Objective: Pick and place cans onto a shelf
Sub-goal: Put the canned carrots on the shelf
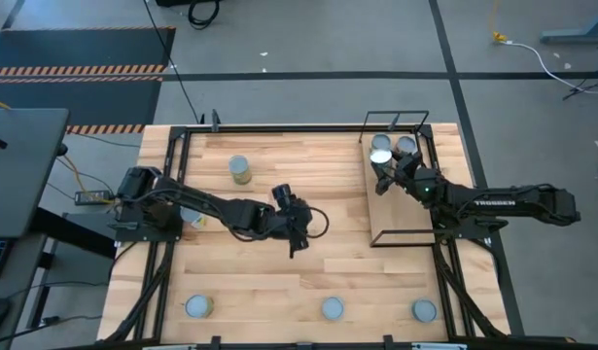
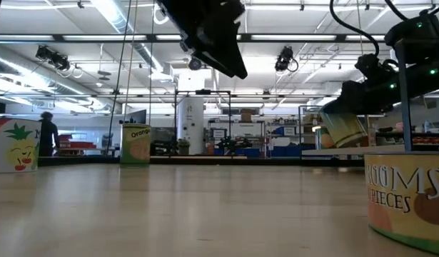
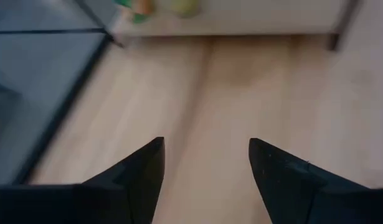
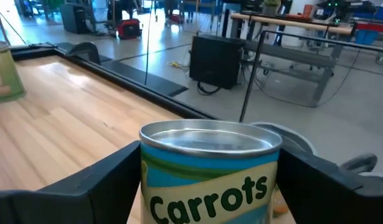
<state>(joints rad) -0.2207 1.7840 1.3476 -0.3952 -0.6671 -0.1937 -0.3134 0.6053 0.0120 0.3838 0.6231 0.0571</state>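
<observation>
My right gripper [image 1: 382,165] is over the far end of the shelf [image 1: 407,216], a brown board in a black wire frame at the table's right. It is shut on a can labelled "Carrots" [image 4: 210,180]. Two more cans [image 1: 380,142] [image 1: 405,144] stand on their bases at the shelf's far end, just behind the held one. My left gripper [image 1: 297,236] hangs open and empty above the middle of the table; in the left wrist view [image 3: 207,168] only bare planks show between its fingers. My right gripper pinches the Carrots can by its side wall [image 4: 151,190], one finger [image 4: 107,180] on each side, below the rim. The fingers come at it from the table's right, slanting down. In the low view the can [image 2: 344,128] is tilted just above the shelf board; whether its bottom touches, I cannot tell.
Loose cans stand on the table: one far left of centre [image 1: 239,168], one partly under the left arm [image 1: 193,218], and three along the near edge [image 1: 198,307] [image 1: 333,308] [image 1: 424,310]. The shelf's wire frame [image 1: 396,115] rises at its far end.
</observation>
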